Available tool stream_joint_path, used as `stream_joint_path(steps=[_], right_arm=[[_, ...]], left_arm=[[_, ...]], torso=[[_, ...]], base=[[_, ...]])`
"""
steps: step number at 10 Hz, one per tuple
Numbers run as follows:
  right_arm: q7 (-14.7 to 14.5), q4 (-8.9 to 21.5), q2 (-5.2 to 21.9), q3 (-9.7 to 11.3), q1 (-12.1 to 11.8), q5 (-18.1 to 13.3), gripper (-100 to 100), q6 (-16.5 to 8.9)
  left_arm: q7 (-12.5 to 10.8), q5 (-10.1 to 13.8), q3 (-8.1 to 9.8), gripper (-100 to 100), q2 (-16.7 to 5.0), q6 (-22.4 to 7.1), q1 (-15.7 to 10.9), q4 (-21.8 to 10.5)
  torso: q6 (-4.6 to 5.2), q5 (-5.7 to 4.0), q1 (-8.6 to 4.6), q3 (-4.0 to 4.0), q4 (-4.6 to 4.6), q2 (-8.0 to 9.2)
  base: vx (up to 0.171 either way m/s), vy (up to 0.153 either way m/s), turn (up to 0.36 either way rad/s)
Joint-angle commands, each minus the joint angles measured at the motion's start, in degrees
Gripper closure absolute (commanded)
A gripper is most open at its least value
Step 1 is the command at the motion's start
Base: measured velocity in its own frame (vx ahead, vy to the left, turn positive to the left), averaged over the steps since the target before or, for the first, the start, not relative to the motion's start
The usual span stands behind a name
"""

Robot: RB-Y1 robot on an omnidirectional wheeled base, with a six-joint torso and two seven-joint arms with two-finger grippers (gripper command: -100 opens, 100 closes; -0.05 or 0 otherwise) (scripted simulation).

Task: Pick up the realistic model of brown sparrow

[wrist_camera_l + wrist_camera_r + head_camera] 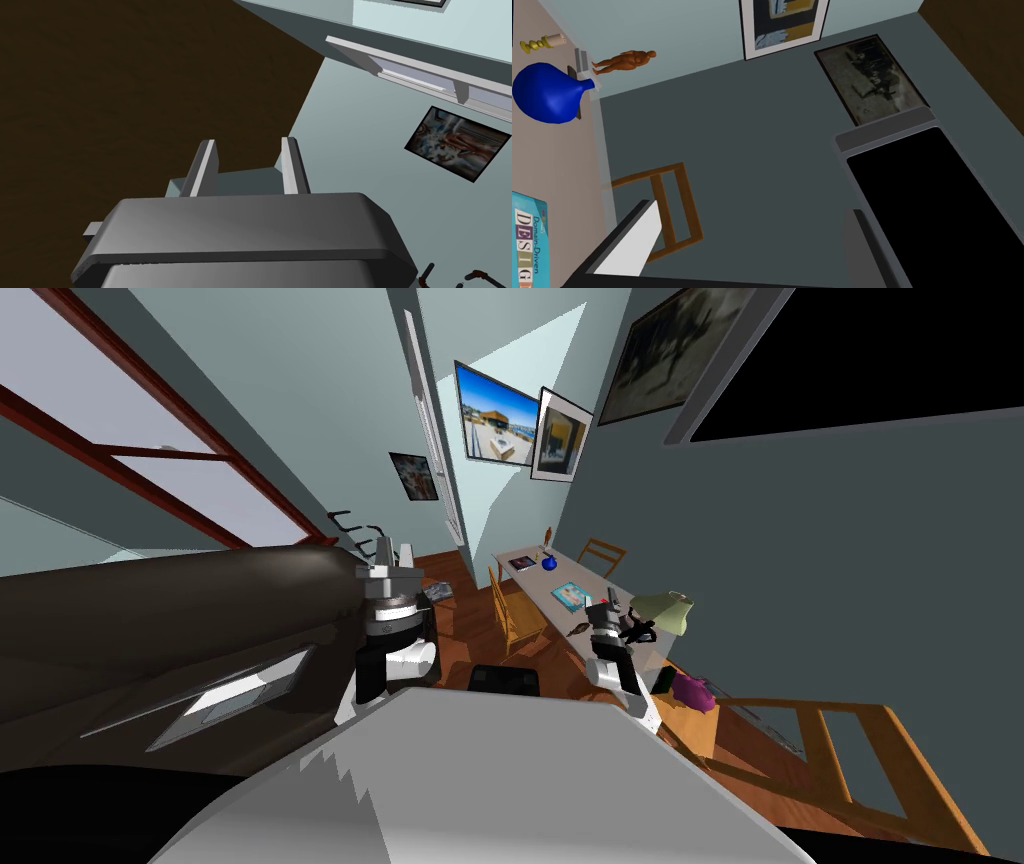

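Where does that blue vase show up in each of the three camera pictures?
Head view: the blue vase on the long table's far end, near the centre.
Right wrist view: the blue vase on the table, beside a brown figurine.
Left wrist view: faces a dark brown surface instead.
Shared landmark: the black-framed yellow picture on the wall.

Light: uneven, sharp-edged sunlit patches and shadows | pale bright wedge on wall (500, 338) far ahead of right gripper (752, 207) | one finger (637, 240) lit white, the other shaded | brown surface (125, 75) beside left gripper (248, 142) dim | head view rolled, walls splaying to corners
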State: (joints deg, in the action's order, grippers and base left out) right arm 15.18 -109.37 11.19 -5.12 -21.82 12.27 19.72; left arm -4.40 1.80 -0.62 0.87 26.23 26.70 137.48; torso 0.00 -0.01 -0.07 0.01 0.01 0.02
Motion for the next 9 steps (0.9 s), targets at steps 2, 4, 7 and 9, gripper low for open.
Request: stream_joint_path(steps=[2,4,7,9], right_arm=[[3.73,4.19,1.4,-1.78,2.27,2.84,-100,-3.17],[6.0,7.13,2.18,-3.01,3.61,4.76,-100,-5.31],[8.86,10.85,2.92,-4.3,5.0,6.71,-100,-7.51],[11.57,14.0,3.6,-5.64,6.42,8.67,-100,-9.78]], left_arm=[[0.0,0.0,0.0,0,0.0,0.0,0.0,0.0],[0.0,0.0,0.0,0,0.0,0.0,0.01,0.0],[0.0,0.0,0.0,0,0.0,0.0,0.0,0.0],[0.0,0.0,0.0,0,0.0,0.0,0.0,0.0]], torso=[[0.02,0.0,0.0,-0.01,0.0,-0.01],[0.02,-0.01,-0.01,-0.02,-0.01,-0.03],[0.0,-0.01,-0.04,-0.03,-0.01,-0.05],[0.01,-0.01,-0.05,-0.03,-0.01,-0.04]], base=[[-0.005,-0.01,0.078],[-0.003,-0.013,0.056],[0.002,-0.015,0.069],[0.0,-0.017,0.055]])
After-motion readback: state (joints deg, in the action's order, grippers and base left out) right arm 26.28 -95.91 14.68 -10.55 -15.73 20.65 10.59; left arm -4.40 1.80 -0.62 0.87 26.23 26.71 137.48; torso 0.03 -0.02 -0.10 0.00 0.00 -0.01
